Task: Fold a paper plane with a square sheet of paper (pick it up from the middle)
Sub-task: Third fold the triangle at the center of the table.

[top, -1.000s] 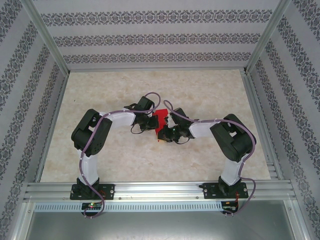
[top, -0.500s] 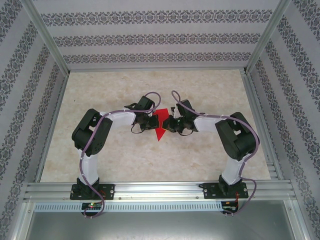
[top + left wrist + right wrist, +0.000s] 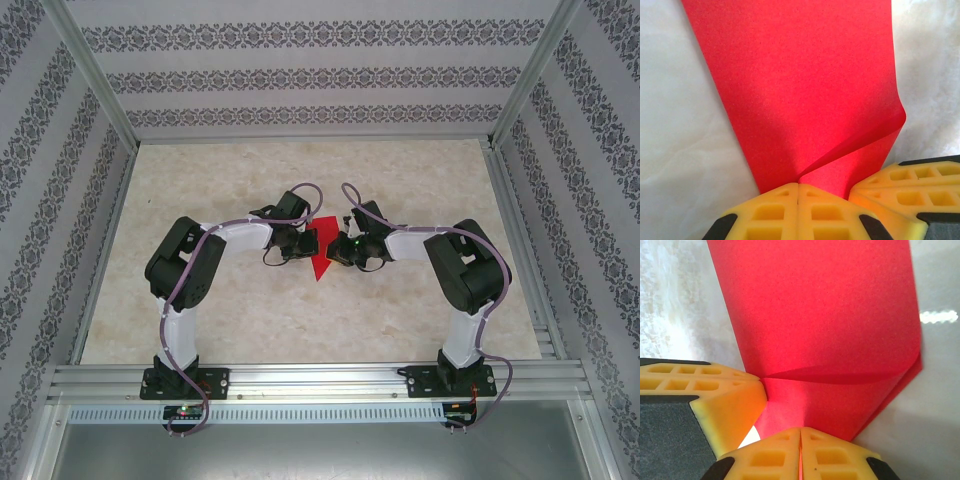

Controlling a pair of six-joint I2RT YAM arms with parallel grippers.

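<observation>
Fully closed on red paper (image 3: 800, 90): left tool (image 3: 798, 190), right tool (image 3: 801, 435).

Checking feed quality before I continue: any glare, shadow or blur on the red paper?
Left wrist: red paper sharp, a soft shadow darkens it above the fold; table washed out. Right wrist: bright glare streak on the table at right, paper crisp. Top external: even light, paper tiny.
</observation>
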